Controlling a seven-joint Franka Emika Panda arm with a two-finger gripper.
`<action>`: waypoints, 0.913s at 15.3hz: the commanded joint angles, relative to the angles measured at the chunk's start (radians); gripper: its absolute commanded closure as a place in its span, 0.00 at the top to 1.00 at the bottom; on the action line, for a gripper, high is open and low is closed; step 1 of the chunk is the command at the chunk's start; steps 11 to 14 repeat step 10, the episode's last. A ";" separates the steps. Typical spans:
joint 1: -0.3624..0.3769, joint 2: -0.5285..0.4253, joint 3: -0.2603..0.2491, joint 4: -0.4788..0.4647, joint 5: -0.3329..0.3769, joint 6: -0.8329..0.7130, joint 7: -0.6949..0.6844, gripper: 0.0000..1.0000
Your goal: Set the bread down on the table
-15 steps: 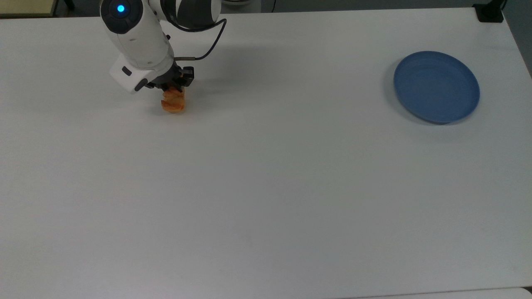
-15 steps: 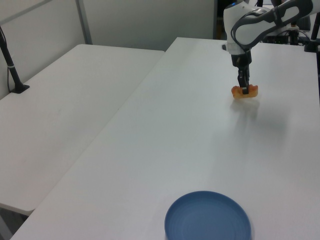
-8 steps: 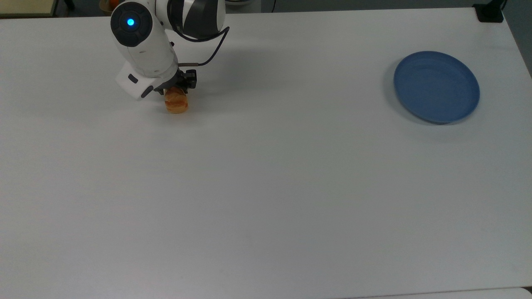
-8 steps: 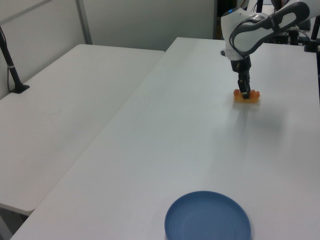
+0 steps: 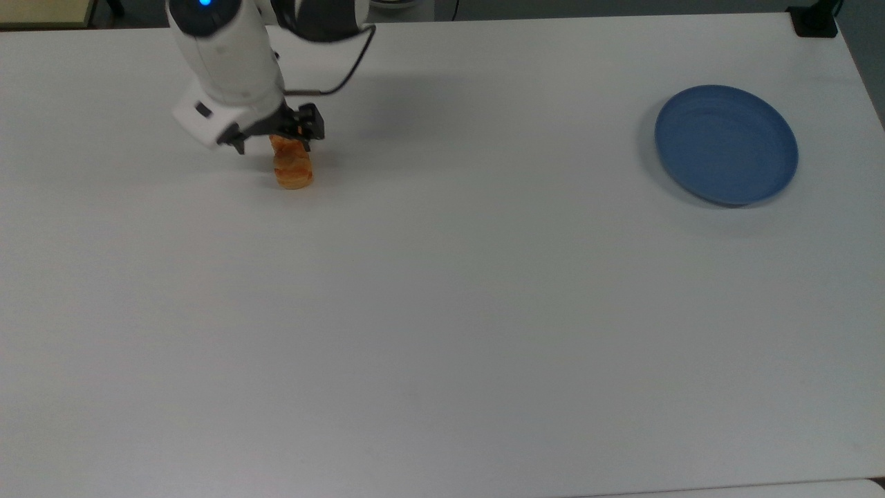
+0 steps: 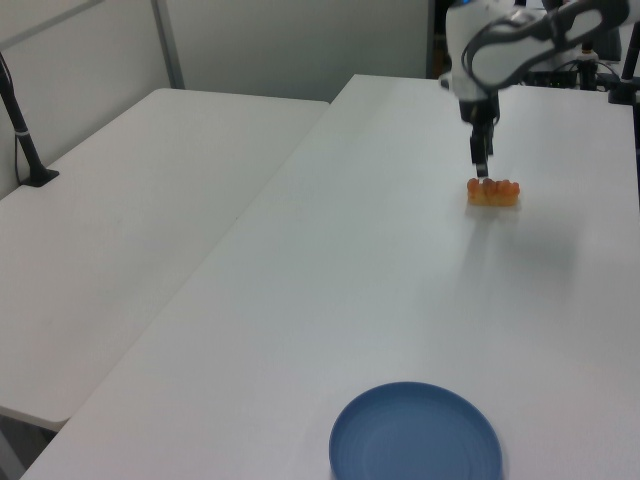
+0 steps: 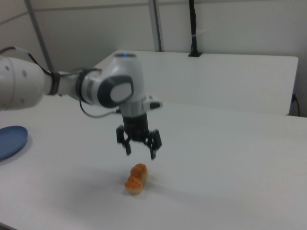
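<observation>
While the claw [image 7: 140,142] hangs spread above, the creased golden bread [image 7: 135,178] lies on the table [image 7: 230,167].

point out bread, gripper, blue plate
bread [image 7: 136,179], right view, middle of its crust, lying on the table
gripper [image 7: 139,147], right view, gap between its open fingertips, above the bread
blue plate [image 5: 726,144], top view, middle of its dish

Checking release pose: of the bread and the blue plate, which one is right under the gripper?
The bread. It lies on the table just below the open gripper, free of the fingers. The blue plate sits far off toward the top view's right.
</observation>
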 commanded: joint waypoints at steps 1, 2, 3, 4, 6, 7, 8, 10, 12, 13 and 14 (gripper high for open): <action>-0.041 -0.184 -0.004 0.000 -0.003 0.001 0.080 1.00; -0.044 -0.208 -0.004 0.011 -0.001 -0.005 0.090 1.00; -0.039 -0.227 -0.004 0.015 -0.001 -0.022 0.109 1.00; -0.035 -0.235 -0.003 0.026 -0.003 -0.051 0.155 1.00; -0.033 -0.239 -0.001 0.054 -0.003 -0.092 0.199 1.00; -0.035 -0.241 -0.001 0.061 -0.003 -0.097 0.207 1.00; -0.036 -0.244 -0.001 0.066 -0.003 -0.103 0.209 1.00; -0.045 -0.245 -0.004 0.081 -0.001 -0.111 0.210 1.00; -0.045 -0.245 -0.004 0.081 -0.001 -0.111 0.210 1.00; -0.045 -0.245 -0.004 0.081 -0.001 -0.111 0.210 1.00; -0.045 -0.245 -0.004 0.081 -0.001 -0.111 0.210 1.00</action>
